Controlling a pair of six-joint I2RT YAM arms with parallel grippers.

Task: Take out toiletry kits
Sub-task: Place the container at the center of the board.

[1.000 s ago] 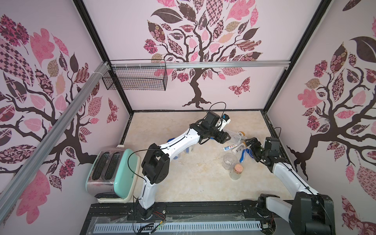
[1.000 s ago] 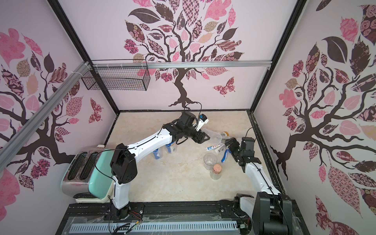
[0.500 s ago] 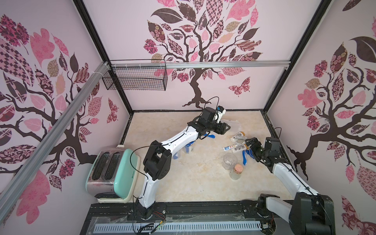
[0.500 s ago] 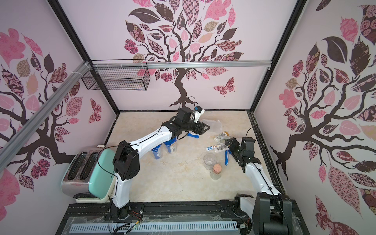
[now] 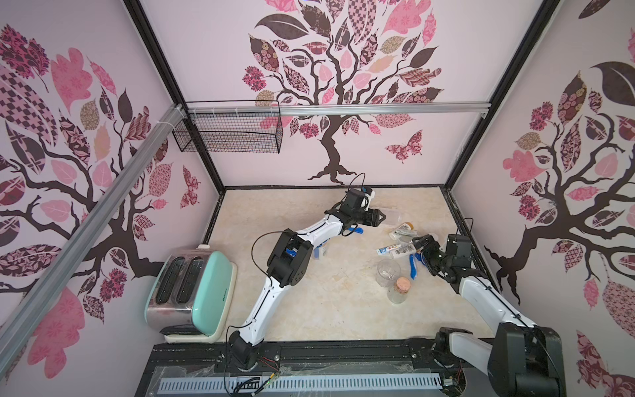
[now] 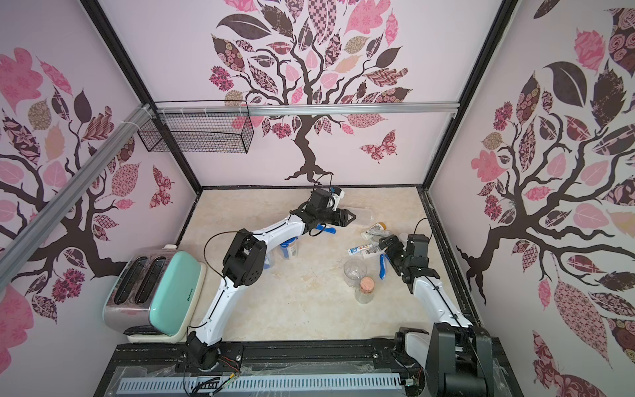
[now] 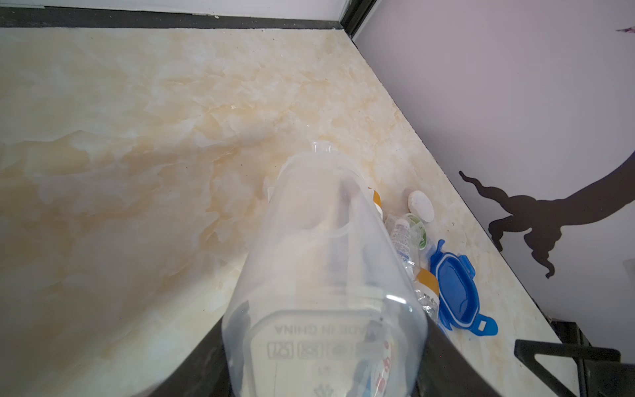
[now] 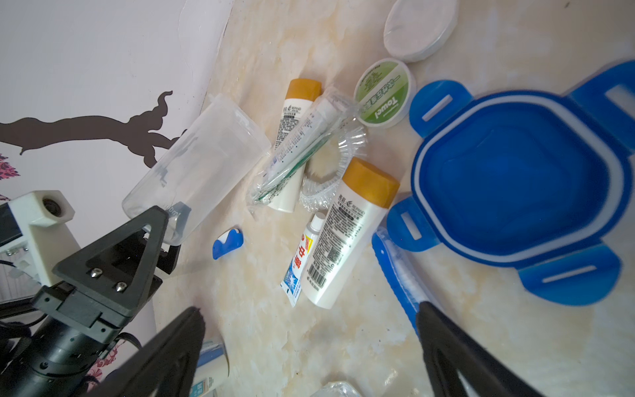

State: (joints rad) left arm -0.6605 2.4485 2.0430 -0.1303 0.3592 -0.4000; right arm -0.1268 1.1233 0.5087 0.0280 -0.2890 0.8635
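Left gripper point(image 5: 377, 218) grasps an empty clear jar point(image 8: 199, 161) sideways, right of centre in a top view. Toiletry kits point(image 5: 400, 252) lie scattered on the table point(image 5: 326, 302) just below it. Right gripper point(image 8: 309, 309) hovers over them, jaws spread wide, beside a blue lid point(image 8: 515, 178).

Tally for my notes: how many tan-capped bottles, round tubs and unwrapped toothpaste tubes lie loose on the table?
Tan-capped bottles: 2
Round tubs: 2
Unwrapped toothpaste tube: 1
Total: 5
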